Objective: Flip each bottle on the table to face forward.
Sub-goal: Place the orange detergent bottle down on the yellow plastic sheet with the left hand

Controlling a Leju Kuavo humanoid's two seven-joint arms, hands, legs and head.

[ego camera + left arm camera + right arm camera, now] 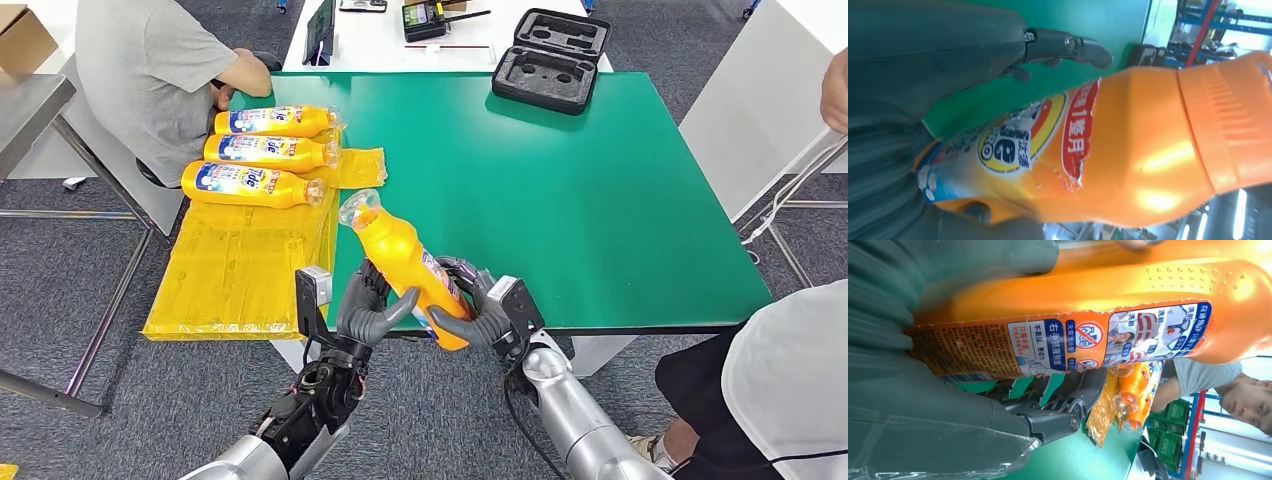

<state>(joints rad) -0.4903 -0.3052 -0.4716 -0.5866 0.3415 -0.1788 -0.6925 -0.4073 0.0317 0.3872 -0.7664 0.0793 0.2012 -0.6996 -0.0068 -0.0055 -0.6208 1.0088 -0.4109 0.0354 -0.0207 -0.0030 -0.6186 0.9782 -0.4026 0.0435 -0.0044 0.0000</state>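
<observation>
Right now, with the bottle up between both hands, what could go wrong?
1. The held bottle sits tilted past the green table's near edge; if the left hand or right hand loosens, it may drop to the floor.
2. Its cap points toward the three lying bottles; setting it down carelessly could knock them.

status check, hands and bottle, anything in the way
Left hand and right hand both grip the orange bottle, lifted off the green table. Three bottles lie label-up. Path clear.
</observation>
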